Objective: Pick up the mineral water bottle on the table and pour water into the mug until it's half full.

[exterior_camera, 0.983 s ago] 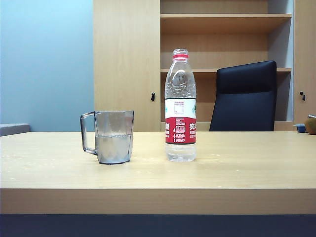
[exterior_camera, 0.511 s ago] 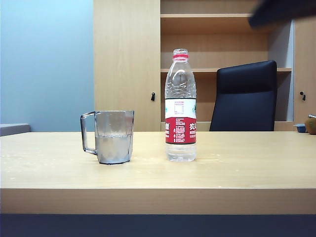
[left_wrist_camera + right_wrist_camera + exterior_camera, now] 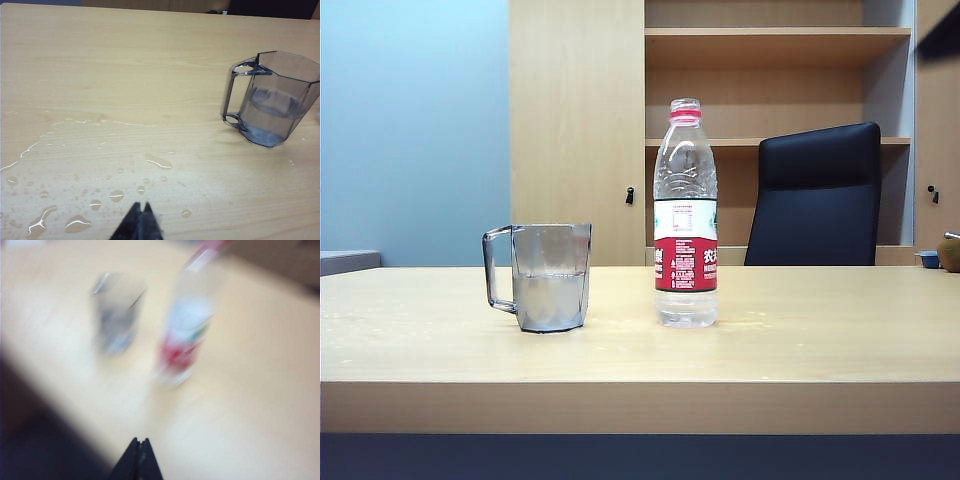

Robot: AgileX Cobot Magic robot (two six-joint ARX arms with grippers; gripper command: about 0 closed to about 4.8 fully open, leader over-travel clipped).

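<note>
Wide light wood-grain table [image 3: 800, 350] with a thick front edge: both task items stand upright mid-table, set back from that edge. Tall clear plastic mineral water bottle [image 3: 686, 215], red-and-white label, pinkish-red neck ring, uncapped, sits right of centre. Translucent grey faceted plastic mug [image 3: 548, 277] stands to its left, handle pointing away from the bottle, a clear gap between them. The mug holds clear water [image 3: 551, 298] to roughly half its height.

Open room — bare tabletop left of the mug, right of the bottle except for a small blue thing and a brown round one at the far right back edge, and in front of both. Behind the table: a black office chair [image 3: 815, 195] and a wooden shelf unit [image 3: 775, 90].

Left wrist view: left gripper [image 3: 140, 210] hangs above the table with its dark fingers pressed together, holding nothing, well apart from the mug [image 3: 272, 97]. Spilled water droplets and streaks [image 3: 100, 190] lie on the wood beneath and around it.

Right wrist view is heavily motion-blurred: right gripper [image 3: 138, 446] closed, empty, above the table's near side, looking toward the bottle [image 3: 187, 325] and mug [image 3: 116, 315].

Versus half a second ago — the dark blurred arm shape across the upper right of the exterior view has shrunk to a sliver at the top-right corner [image 3: 945, 40]. Bottle and mug unmoved.
</note>
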